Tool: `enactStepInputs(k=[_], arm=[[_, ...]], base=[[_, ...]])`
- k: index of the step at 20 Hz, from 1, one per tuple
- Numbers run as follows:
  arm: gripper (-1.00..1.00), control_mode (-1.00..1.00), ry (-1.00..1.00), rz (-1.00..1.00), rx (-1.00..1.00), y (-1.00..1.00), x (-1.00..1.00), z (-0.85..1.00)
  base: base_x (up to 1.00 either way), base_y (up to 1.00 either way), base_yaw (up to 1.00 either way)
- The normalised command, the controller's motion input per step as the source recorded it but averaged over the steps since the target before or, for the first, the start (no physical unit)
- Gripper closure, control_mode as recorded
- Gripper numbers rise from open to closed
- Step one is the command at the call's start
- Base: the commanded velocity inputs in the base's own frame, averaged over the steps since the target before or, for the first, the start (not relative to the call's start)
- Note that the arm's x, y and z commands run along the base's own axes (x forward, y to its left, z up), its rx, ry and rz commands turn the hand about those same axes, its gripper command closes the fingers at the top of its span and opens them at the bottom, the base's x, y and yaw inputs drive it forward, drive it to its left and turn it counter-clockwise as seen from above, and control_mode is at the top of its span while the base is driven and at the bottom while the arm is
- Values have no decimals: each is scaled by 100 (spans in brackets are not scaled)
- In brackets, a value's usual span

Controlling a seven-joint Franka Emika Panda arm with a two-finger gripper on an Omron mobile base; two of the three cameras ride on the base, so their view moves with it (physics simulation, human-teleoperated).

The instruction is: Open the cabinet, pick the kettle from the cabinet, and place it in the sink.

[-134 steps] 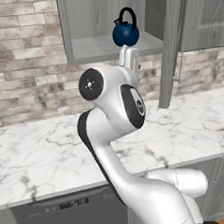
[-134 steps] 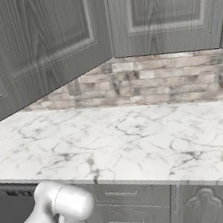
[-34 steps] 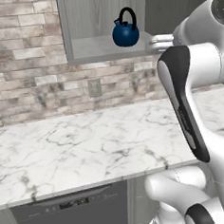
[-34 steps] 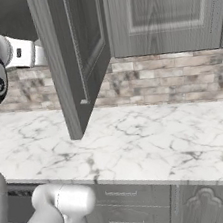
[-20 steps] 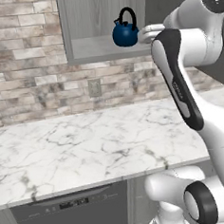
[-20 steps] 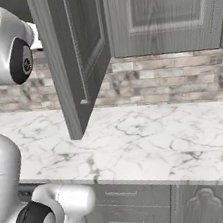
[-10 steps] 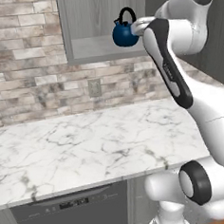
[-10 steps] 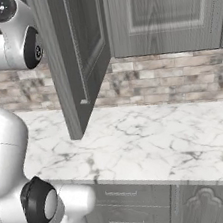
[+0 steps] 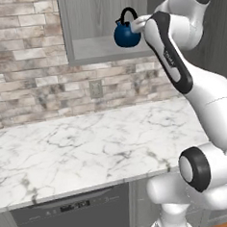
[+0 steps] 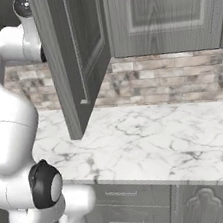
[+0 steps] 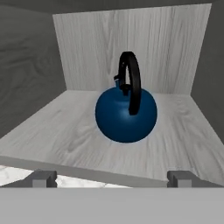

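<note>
Dark-blue kettle [image 11: 126, 114] sits upright on the grey shelf inside the open cabinet [image 9: 93, 20], near the shelf's middle, black loop handle [image 11: 130, 81] arched over the top and seen almost edge-on in the hand view. Door [image 10: 72, 53] swung wide, standing out over the marble counter [image 9: 89, 146] in the right base view. Gripper [image 11: 112, 177] hovers just outside the shelf lip, kettle dead ahead at 12 o'clock; fingers [image 11: 41, 177] spread fully apart, one tip at 7 o'clock, the other at 5 o'clock of the hand view, nothing between them, no contact yet. In the left base view the wrist sits just beside the kettle at its 3 o'clock. Opening step looks done, pick step in hand. Handling guess: rigid, smooth rounded body, probably slick and too wide and curved for a secure pinch, likely to squirt out or roll. Handle is thin, stiff, the better hold; close across its top arc, jaws either side of the loop. Kettle looks small, light if empty, may swing under the handle once lifted. Risk: nudging it back on the shelf on approach.
</note>
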Motion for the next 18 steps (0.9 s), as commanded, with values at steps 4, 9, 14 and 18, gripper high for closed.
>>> enactStepInputs(k=[4, 9, 14, 18], arm=[[-100, -100, 0, 2, -2, 0, 46, 4], [-100, -100, 0, 0, -2, 2, 48, 2], [-100, -100, 0, 0, 0, 4, 51, 0], [-100, -100, 0, 0, 0, 0, 48, 0]], base=[[0, 0, 0], [0, 0, 0], [0, 0, 0], [0, 0, 0]])
